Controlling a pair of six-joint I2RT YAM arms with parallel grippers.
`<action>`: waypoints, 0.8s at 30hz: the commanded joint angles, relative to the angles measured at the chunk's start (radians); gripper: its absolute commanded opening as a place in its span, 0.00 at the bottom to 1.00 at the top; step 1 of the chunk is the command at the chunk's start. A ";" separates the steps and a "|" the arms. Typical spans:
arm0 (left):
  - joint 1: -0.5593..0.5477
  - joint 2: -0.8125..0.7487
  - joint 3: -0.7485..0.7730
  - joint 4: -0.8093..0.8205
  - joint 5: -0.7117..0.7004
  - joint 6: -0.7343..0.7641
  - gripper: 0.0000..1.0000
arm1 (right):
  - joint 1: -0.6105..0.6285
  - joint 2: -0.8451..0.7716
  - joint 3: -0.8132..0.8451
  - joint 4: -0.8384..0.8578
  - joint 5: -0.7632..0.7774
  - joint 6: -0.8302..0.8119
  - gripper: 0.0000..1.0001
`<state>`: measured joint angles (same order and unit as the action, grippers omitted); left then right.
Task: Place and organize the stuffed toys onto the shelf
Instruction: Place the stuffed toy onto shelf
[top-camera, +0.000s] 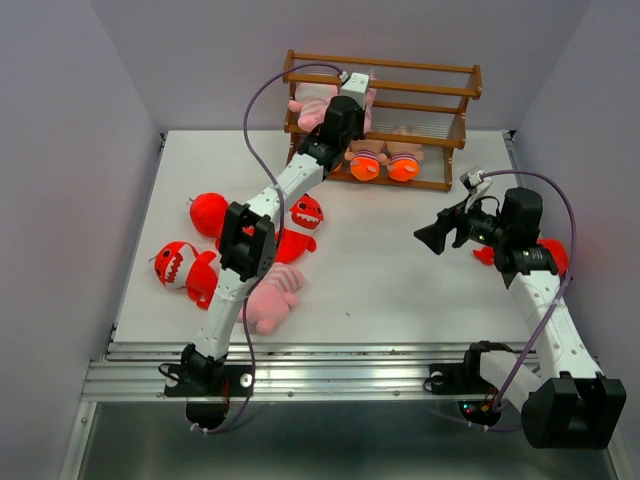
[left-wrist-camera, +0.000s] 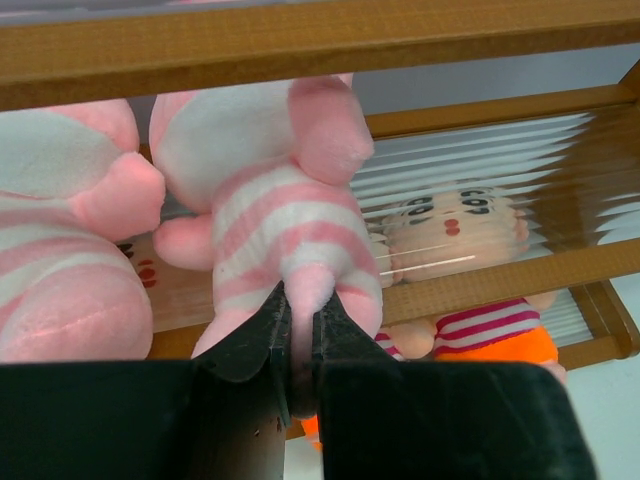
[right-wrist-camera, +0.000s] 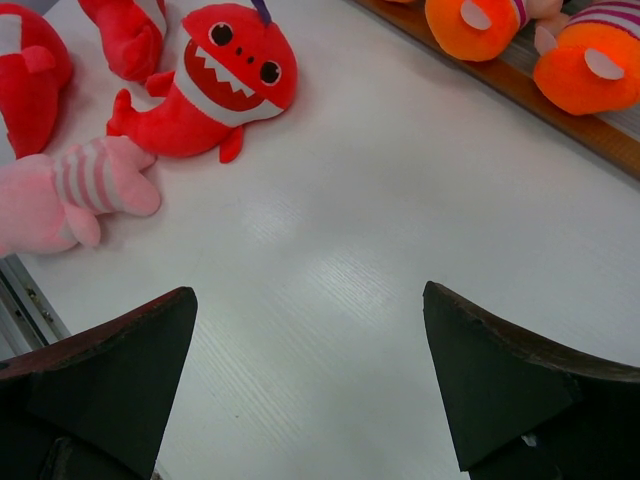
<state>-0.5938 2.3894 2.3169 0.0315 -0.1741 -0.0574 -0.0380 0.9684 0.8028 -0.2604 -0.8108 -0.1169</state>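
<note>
My left pincer (left-wrist-camera: 302, 300) pinches a pink striped toy (left-wrist-camera: 270, 200) at the shelf (left-wrist-camera: 300, 40); my right pincer (right-wrist-camera: 308, 295) hangs spread.

Brown wooden three-tier shelf (top-camera: 420, 70) at the far edge of the table (top-camera: 400, 280). Middle tier: two pink striped toys (left-wrist-camera: 60, 250), upright; the right-hand pink toy (left-wrist-camera: 280, 220) is pinched at its base by the left gripper (left-wrist-camera: 303, 300). Bottom tier: three orange-footed dolls (top-camera: 365, 165), feet outward. On the table, left side: three red sharks (top-camera: 305, 213) and a third pink toy (top-camera: 272, 300) lying beside them.
</note>
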 joint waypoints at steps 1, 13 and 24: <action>0.005 -0.009 0.076 0.059 -0.016 -0.007 0.12 | -0.002 -0.019 -0.011 0.052 0.004 -0.021 1.00; 0.005 -0.022 0.072 0.059 -0.002 -0.016 0.58 | -0.002 -0.019 -0.013 0.052 0.010 -0.024 1.00; 0.005 -0.064 0.049 0.068 0.056 -0.048 0.74 | -0.002 -0.013 -0.011 0.052 0.019 -0.029 1.00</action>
<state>-0.5938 2.4077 2.3291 0.0410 -0.1474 -0.0891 -0.0380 0.9684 0.8017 -0.2604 -0.8001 -0.1284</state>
